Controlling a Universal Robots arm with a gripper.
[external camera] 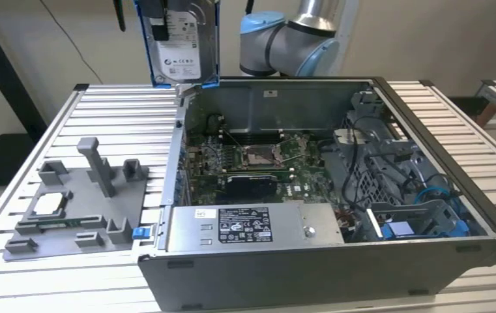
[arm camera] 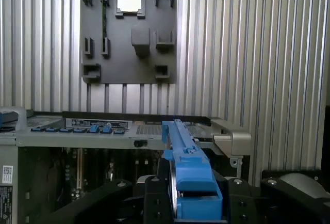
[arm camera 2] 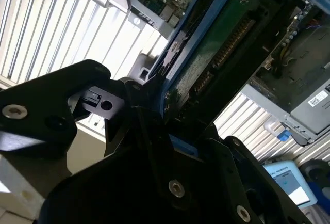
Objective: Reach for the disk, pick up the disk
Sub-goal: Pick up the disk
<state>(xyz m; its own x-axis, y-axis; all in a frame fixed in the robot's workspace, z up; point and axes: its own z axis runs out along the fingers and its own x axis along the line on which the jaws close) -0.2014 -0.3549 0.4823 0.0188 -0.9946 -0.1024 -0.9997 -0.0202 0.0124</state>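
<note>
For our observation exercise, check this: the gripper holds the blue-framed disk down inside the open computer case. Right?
No. The gripper holds the disk raised above the open computer case, not inside it; the exterior view shows this.

The disk (external camera: pixel 180 42) is dull silver metal with a white paper label and a blue plastic frame. The table (external camera: pixel 109 107) is ribbed, pale metal.

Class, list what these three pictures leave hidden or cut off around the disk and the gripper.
- Exterior view: the picture's top edge cuts off the disk's upper end and whatever holds it.
- Second wrist view: the gripper's black body hides the disk's near end.
- First wrist view: the disk is edge-on, so its label face is hidden.
</note>
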